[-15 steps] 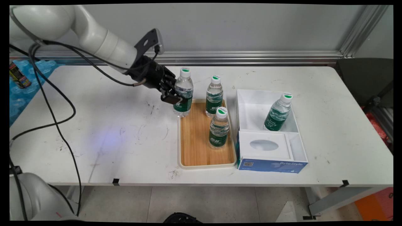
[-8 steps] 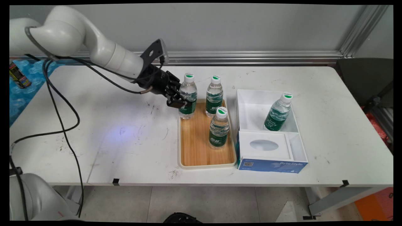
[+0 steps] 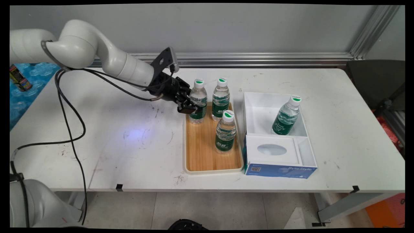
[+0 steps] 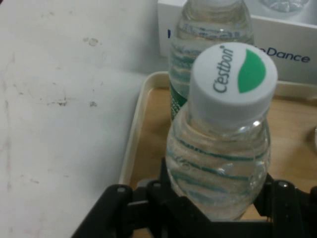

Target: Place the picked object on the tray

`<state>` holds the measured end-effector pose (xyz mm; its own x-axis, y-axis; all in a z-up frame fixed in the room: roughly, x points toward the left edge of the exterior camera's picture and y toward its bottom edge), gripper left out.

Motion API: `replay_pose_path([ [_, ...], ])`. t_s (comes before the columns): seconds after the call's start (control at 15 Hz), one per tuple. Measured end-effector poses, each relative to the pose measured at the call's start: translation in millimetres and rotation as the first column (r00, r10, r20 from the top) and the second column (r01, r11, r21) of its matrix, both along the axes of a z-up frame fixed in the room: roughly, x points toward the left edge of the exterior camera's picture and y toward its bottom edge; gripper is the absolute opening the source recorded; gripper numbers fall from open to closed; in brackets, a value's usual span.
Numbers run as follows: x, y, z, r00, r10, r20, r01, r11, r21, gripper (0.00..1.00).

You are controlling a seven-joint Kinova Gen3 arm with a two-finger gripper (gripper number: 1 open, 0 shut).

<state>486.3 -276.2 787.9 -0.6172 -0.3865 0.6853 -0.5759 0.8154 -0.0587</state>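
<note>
Three bottles [image 3: 225,131] on tray [image 3: 202,152], seemingly.

White rounded arm [image 3: 106,60], black gripper [image 3: 187,106], black cables [image 3: 69,110] trailing.

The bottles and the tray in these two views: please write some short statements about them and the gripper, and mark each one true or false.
1. The gripper is shut on a water bottle. True.
2. Three bottles are over the wooden tray. True: the gripped one, a far bottle and a near bottle.
3. The white box holds no bottle. False: one leaning bottle is in its far compartment.
4. The gripped bottle has no cap. False: the hand view shows a white cap with a green mark.
5. The tray lies to the right of the box in the main view. False: it lies to the left.
</note>
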Motion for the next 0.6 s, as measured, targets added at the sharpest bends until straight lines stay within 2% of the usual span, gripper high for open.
replay_pose_path([
  [0.33, -1.8, -3.0, -8.7, 1.000, 0.000, -0.007, 0.000, 1.000, -0.006, 0.00],
  [0.4, -2.1, -3.4, -10.0, 1.000, -0.001, -0.009, 0.001, 1.000, -0.007, 1.00],
  [0.6, -2.6, -3.5, -12.1, 1.000, -0.003, -0.013, 0.003, 1.000, -0.005, 1.00],
])
